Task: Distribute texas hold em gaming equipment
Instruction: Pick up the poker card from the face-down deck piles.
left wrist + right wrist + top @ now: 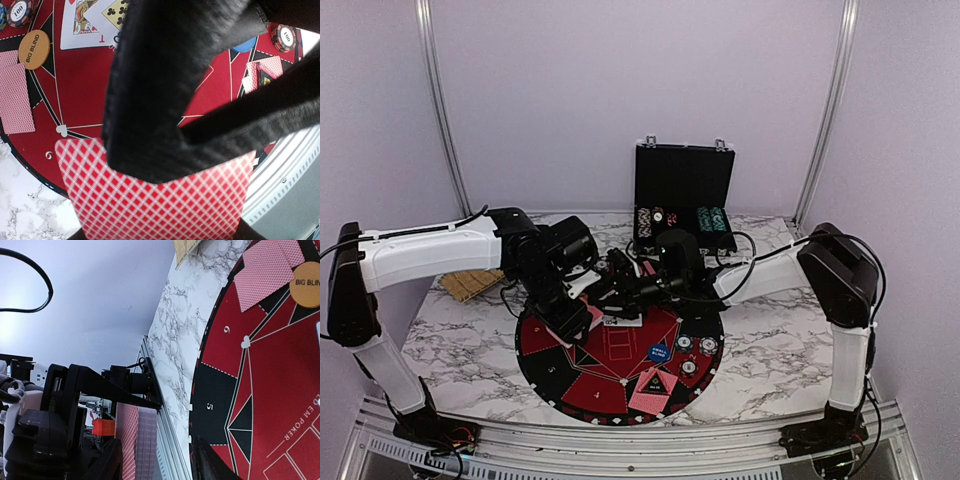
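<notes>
My left gripper (572,322) is shut on a stack of red-backed playing cards (155,200), held on edge over the left side of the round mat (620,365). My right gripper (612,290) meets it from the right. Its jaws stand apart, and its black fingers (150,90) reach over the stack's upper edge. In the right wrist view the stack (135,440) sits just inside my left-hand finger (107,465). On the mat lie an orange BIG BLIND disc (34,49), a blue disc (659,352), striped chips (697,347), face-down cards (650,393) and face-up cards (95,17).
The black hinged case (685,195) stands open at the back with rows of chips in it. A tan woven piece (470,285) lies at the back left of the marble table (780,350). The metal rail (620,440) runs along the near edge.
</notes>
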`<action>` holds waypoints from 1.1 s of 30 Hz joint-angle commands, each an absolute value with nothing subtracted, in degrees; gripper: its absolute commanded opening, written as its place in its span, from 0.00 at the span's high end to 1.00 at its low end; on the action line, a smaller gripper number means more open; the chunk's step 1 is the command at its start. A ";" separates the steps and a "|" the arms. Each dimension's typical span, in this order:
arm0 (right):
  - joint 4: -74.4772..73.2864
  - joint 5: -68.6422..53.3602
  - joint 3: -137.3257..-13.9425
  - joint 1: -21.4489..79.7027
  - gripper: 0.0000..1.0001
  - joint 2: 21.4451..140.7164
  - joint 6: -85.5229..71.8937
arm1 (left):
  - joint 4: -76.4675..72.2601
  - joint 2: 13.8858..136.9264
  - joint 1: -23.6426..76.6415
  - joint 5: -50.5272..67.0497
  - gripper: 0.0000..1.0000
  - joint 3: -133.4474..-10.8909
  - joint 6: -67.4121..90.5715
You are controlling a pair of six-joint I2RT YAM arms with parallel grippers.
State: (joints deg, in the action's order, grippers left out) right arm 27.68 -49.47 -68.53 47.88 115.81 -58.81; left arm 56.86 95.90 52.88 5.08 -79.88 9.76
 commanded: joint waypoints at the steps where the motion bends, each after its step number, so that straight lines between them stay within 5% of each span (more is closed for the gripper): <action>1: 30.87 -50.83 -70.04 49.61 0.53 116.14 -59.42 | 56.60 94.55 53.09 5.56 0.60 -81.03 9.05; 10: 28.94 -49.82 -70.38 50.78 0.57 117.29 -57.98 | 56.46 94.13 53.07 5.39 0.60 -81.06 9.29; 20: 25.68 -47.55 -68.12 48.43 0.77 113.67 -55.42 | 56.34 94.21 53.00 5.38 0.60 -80.77 9.27; 33: 27.13 -47.37 -66.75 47.85 0.84 111.19 -56.80 | 56.17 94.17 52.63 4.96 0.60 -80.21 9.33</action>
State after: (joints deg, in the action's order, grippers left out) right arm 26.96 -48.23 -67.05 48.25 113.67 -56.82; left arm 57.01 95.74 52.88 5.06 -79.88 9.80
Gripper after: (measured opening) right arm 0.167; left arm 0.653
